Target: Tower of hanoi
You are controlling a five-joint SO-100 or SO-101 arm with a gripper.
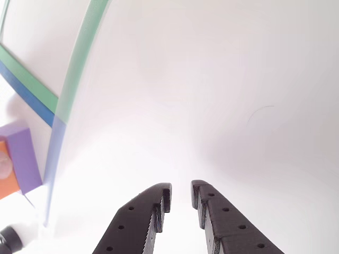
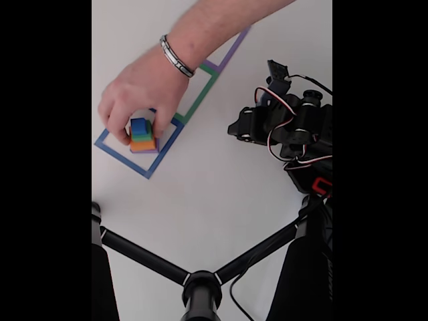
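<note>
The tower of hanoi [image 2: 141, 135] stands stacked inside the blue square outline [image 2: 120, 155] in the fixed view, with the blue cube [image 2: 139, 126] on top, green and orange under it and purple at the bottom. A person's hand [image 2: 144, 83] grips the stack from above. In the other view its purple block [image 1: 24, 159] and orange block [image 1: 8, 182] show at the left edge. My gripper [image 1: 180, 193] hovers over bare white table well to the right of them, its black fingers a narrow gap apart with nothing between. My arm [image 2: 287, 124] sits folded at the right.
Flat green [image 2: 200, 93] and purple [image 2: 234, 47] square outlines continue diagonally up from the blue one. A black tripod-like stand [image 2: 200, 287] spans the bottom of the fixed view. The person's forearm crosses the upper table. Green tape [image 1: 79, 58] and blue tape [image 1: 26, 95] curve past on the left.
</note>
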